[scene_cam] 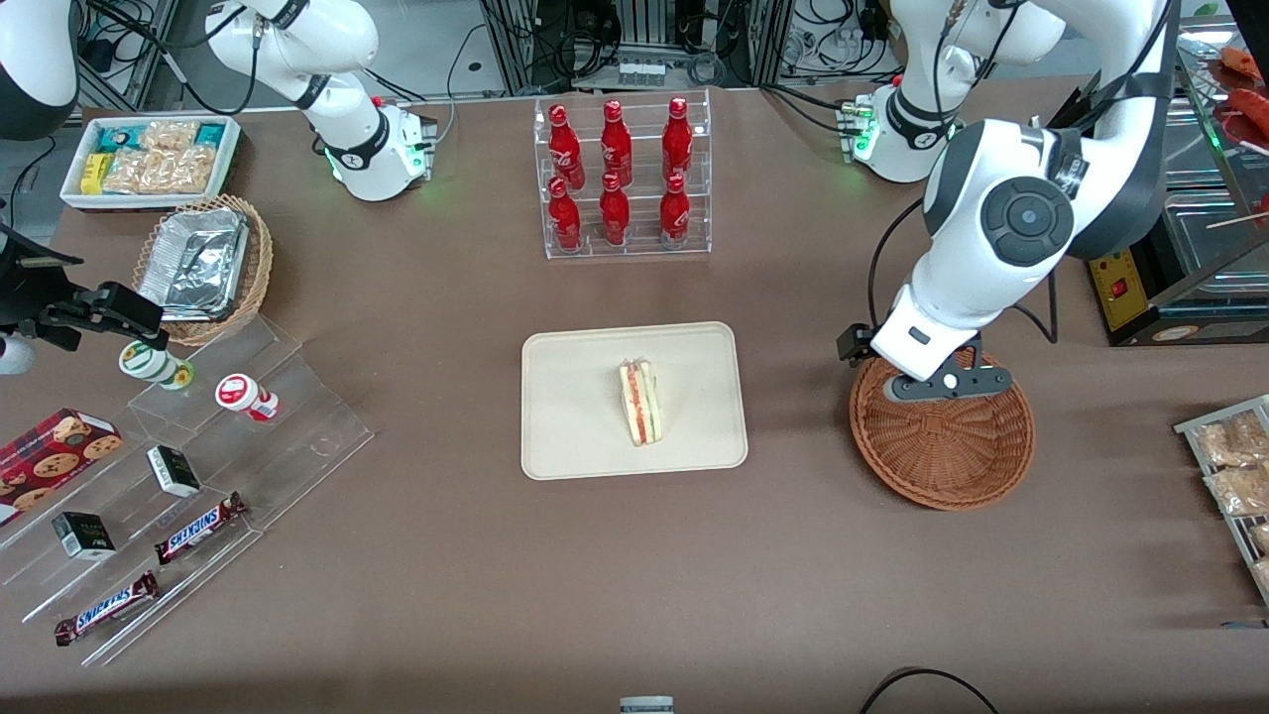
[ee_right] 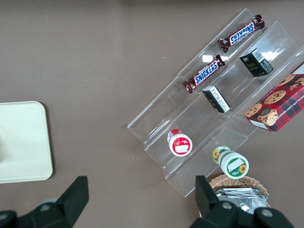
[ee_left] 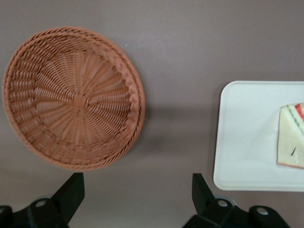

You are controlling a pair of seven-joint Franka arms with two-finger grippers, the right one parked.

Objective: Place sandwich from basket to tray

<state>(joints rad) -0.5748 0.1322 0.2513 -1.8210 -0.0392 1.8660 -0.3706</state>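
The sandwich, a pale bread wedge with red and green filling, lies in the middle of the cream tray. The reddish-brown wicker basket stands beside the tray, toward the working arm's end of the table, with nothing in it. My left gripper hovers over the basket's rim on the side farther from the front camera. In the left wrist view the gripper is open, with only bare table between its fingers. That view also shows the basket, the tray and a corner of the sandwich.
A clear rack of red bottles stands farther from the front camera than the tray. Toward the parked arm's end are an acrylic stepped shelf of snacks, a tan basket of foil trays and a white bin. Snack packets lie at the working arm's end.
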